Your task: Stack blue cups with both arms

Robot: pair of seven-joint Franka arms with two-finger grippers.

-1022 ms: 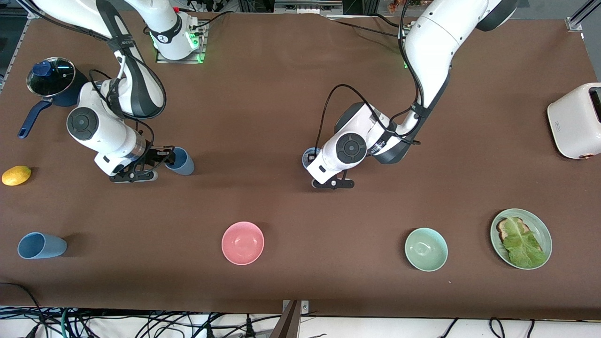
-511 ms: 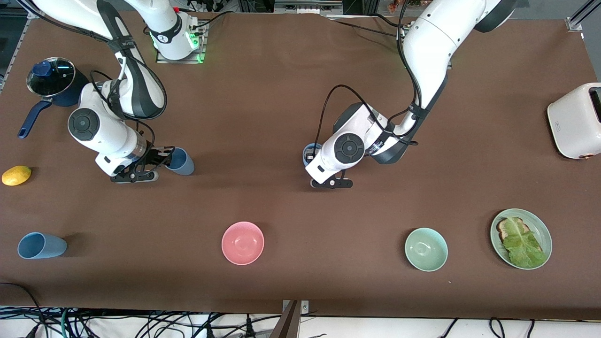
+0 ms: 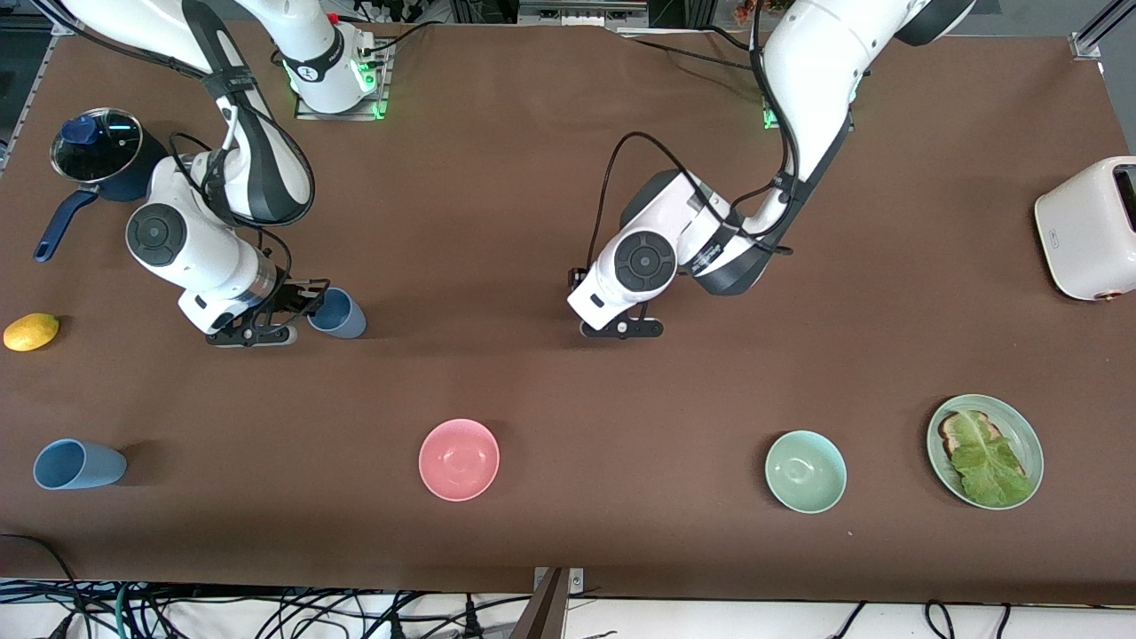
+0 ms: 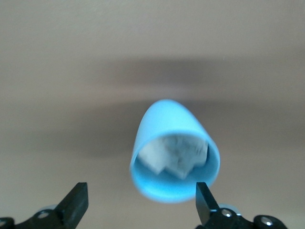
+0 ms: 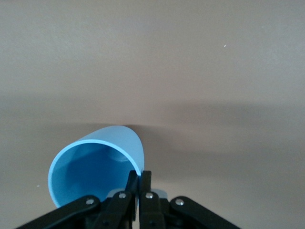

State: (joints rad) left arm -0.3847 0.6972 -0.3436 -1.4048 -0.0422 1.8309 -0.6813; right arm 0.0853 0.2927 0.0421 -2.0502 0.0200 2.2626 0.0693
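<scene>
The right tool [image 3: 297,312] pinches the rim of a slate-blue cup [image 3: 337,313] on the counter [image 3: 497,204] toward the right arm's end. Mid-counter, the left tool [image 4: 140,210] hangs with jaws spread above a sky-blue cup [image 4: 169,143], not touching it.

I count three blue cups: one slate-blue cup [image 3: 337,312], one sky-blue cup [image 4: 174,152] seen from my left wrist, and one spare sky-blue cup [image 3: 78,464]. There are two bowls, a pink bowl [image 3: 459,459] and a green bowl [image 3: 805,471]. There is one each of plate [image 3: 1029,444], lemon [image 3: 31,331], lidded pot [image 3: 98,151] and toaster [image 3: 1087,228]. I have two pincers: my left pincer [image 4: 143,200] and my right pincer [image 5: 139,179].
</scene>
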